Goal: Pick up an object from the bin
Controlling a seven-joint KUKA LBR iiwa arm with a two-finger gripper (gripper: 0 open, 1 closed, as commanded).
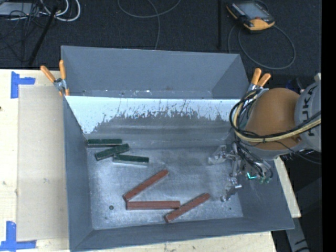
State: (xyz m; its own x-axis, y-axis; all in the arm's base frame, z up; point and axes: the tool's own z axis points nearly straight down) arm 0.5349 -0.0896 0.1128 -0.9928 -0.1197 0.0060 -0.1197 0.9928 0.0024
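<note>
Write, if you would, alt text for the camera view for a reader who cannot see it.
The arm's gripper hangs low at the right of the grey metal bin, just beyond the right end of a reddish-brown bar. Two more brown bars lie left of it, and three dark green bars sit far left.

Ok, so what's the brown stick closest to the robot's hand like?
It is a long, flat, reddish-brown bar, maybe wood or plastic, lying on the floor of the bin near the front wall. It lies slanted, its right end pointing up toward the hand, with a gap between them. Its left end comes close to another brown bar; I cannot tell if they touch.
</note>
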